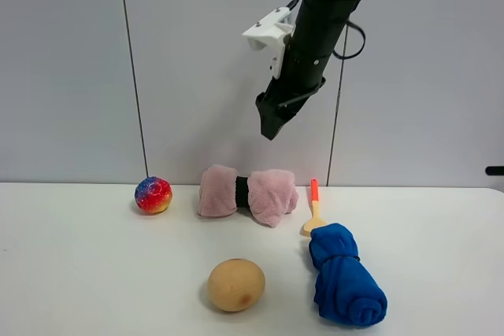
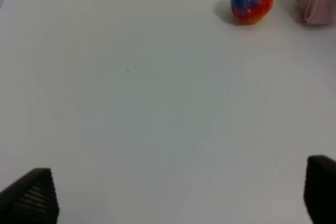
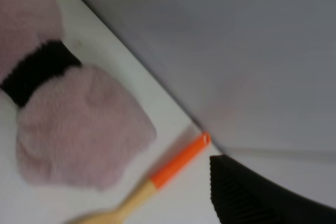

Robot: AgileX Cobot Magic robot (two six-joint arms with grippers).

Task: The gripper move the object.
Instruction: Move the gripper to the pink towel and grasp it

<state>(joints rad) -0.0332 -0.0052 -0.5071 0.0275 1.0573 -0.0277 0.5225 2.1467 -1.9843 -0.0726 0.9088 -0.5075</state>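
Right wrist view is blurred throughout. There the towel [image 3: 79, 129] runs off the edge and the spoon [image 3: 157, 182] loses its bowl end. Only one finger [image 3: 252, 203] of the right gripper [image 1: 272, 125] shows, so its gap is unreadable.

Left wrist: towel is an edge sliver, and left gripper [image 2: 176, 192] tips are clipped at the corners.

High view: spoon bowl partly under blue cloth [image 1: 346, 285], arm [image 1: 331, 5] cut off at the top.

white table [image 1: 79, 273] – rainbow speckled ball [image 1: 153, 195] at back left, tan egg-shaped ball [image 1: 236, 284] near front middle, blue rolled cloth [image 1: 345, 275] on right, orange-handled wooden spoon [image 1: 314, 208] touching its far end – grey panelled wall [image 1: 63, 68] behind.
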